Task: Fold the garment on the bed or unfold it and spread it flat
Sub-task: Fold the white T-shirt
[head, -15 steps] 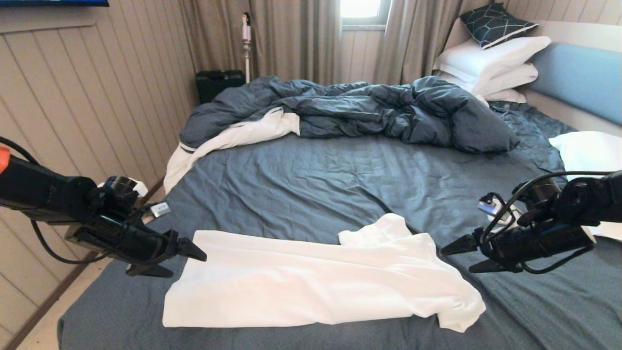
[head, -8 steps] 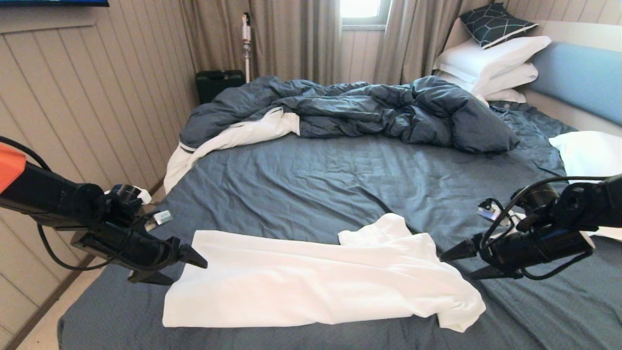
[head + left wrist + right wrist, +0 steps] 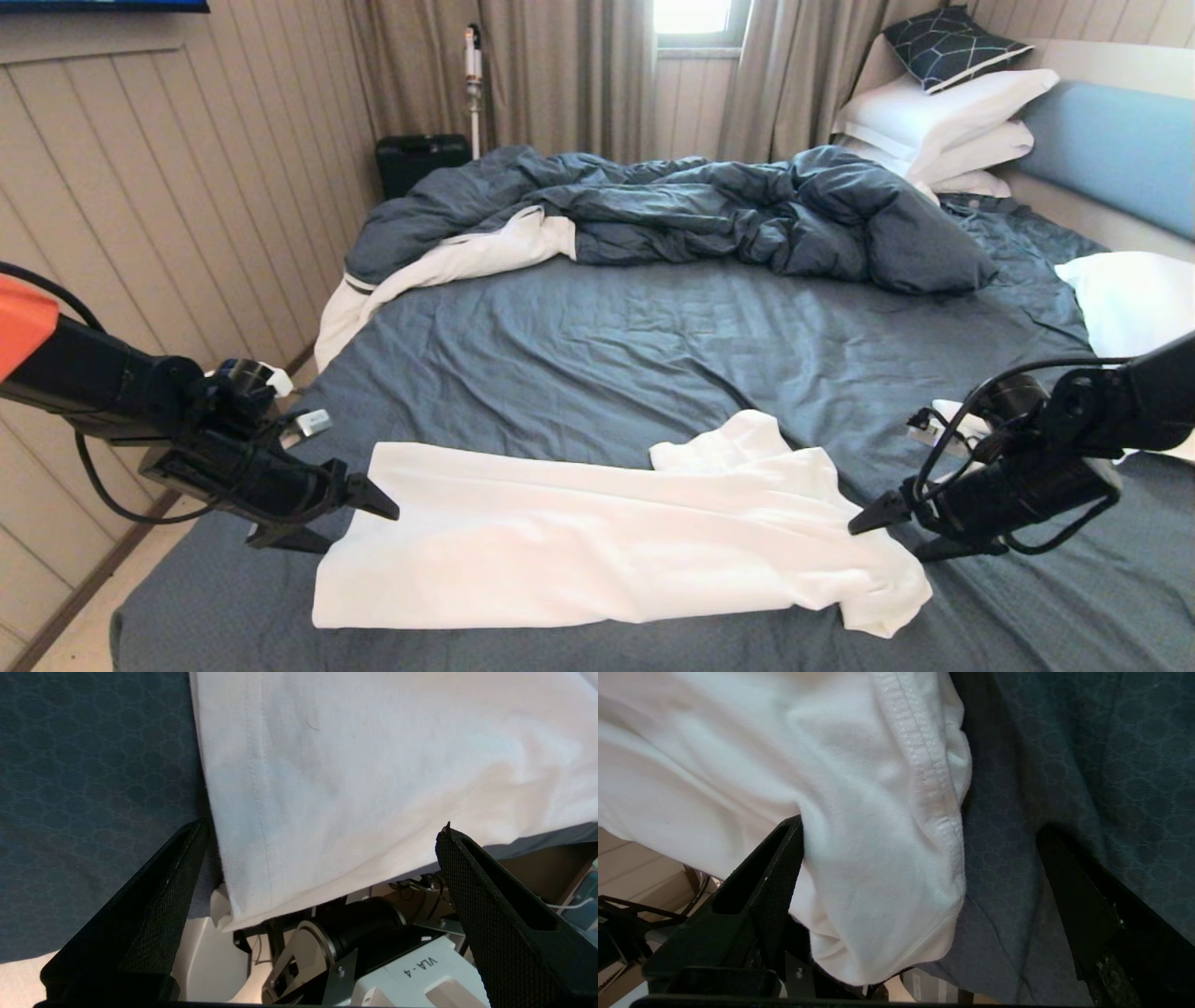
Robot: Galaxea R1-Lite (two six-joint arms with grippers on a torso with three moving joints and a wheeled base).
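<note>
At the far left the left gripper (image 3: pixel 350 518) hangs low over the near corner of the bed (image 3: pixel 579 355), its jaws spread wide with nothing between them. Straight ahead of its tips, just about touching the upper one, is the hem end of the garment (image 3: pixel 597 541), a white T-shirt lying lengthwise across the near side of the mattress, already doubled into a long band. From the left wrist view the stitched hem (image 3: pixel 259 812) runs between the two black fingers (image 3: pixel 182 858), so that edge is the obvious place for this gripper to bite. The cloth looks thin, soft and very light; I would expect it to sag and drag into creases the moment it is lifted, and to slide easily on the sheet, so a pinch through both layers close to a corner seems wiser than a grab in the middle. Beyond the band, further from both grippers, a sleeve (image 3: pixel 724 439) pokes out towards the rumpled duvet (image 3: pixel 672 210). On the right the right gripper (image 3: pixel 887 532) is also gaping and holds nothing, its upper tip right at the shoulder end of the shirt, where the fabric bunches into a loose lump near the mattress edge. Its wrist view shows a ribbed, stitched edge (image 3: pixel 924 760) lying between the fingers, a firmer bit to take than plain cloth.
</note>
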